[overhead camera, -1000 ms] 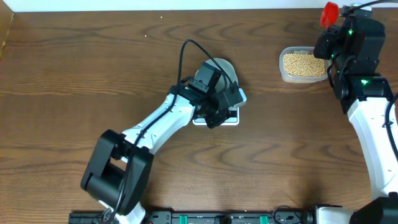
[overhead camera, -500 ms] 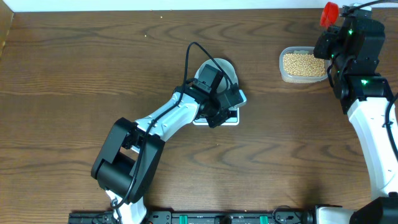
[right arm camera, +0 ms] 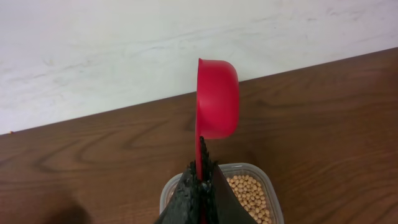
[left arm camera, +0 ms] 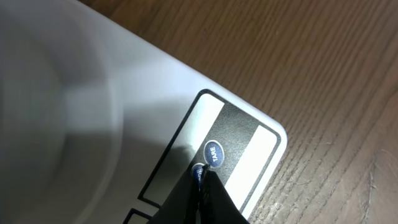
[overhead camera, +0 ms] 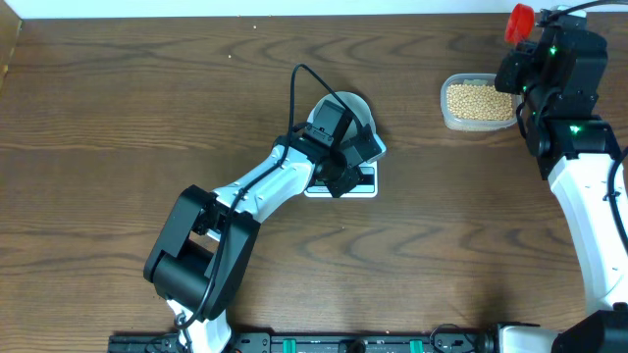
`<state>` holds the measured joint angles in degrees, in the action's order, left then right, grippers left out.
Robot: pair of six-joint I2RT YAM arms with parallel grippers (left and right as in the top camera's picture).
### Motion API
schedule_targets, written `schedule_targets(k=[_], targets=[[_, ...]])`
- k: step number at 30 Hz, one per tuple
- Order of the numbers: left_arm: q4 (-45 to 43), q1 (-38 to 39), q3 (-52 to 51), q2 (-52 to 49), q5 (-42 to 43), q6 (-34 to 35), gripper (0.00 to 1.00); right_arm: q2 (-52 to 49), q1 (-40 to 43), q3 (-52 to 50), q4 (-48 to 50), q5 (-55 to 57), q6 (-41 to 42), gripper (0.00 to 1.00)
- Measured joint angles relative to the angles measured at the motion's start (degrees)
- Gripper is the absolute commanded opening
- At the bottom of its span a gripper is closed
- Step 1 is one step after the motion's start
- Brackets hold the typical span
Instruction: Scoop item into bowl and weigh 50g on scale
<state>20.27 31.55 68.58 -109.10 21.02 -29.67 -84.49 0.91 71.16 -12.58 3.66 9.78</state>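
Note:
The white scale (left arm camera: 155, 93) lies mid-table, and its front panel shows in the overhead view (overhead camera: 365, 186). My left gripper (left arm camera: 202, 175) is shut and empty, its tips resting on the round button beside the TARE button (left arm camera: 212, 153). The pale bowl (overhead camera: 361, 110) stands on the scale and is mostly hidden under the left arm; in the left wrist view it is a blur (left arm camera: 37, 118). My right gripper (right arm camera: 202, 177) is shut on the handle of a red scoop (right arm camera: 216, 99), held up on edge above the clear tub (right arm camera: 261, 174) of tan beans (overhead camera: 478, 101).
The tub (overhead camera: 446, 116) sits at the back right near the white wall (right arm camera: 124, 43). The right arm (overhead camera: 589, 186) runs down the right side. The left arm (overhead camera: 245, 196) reaches from the front edge. Bare wood table (overhead camera: 118, 118) lies to the left.
The left arm's elbow has swung right and its wrist has turned slightly over the scale's front. The right arm and scoop have not moved.

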Motion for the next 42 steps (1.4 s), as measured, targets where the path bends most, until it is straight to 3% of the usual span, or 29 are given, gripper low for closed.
schedule_targets(k=[42], targets=[[2.3, -0.4, 0.0, -1.2, -2.1, 2.1, 0.07, 0.0, 0.0, 0.0, -0.2, 0.0, 0.0, 0.01]])
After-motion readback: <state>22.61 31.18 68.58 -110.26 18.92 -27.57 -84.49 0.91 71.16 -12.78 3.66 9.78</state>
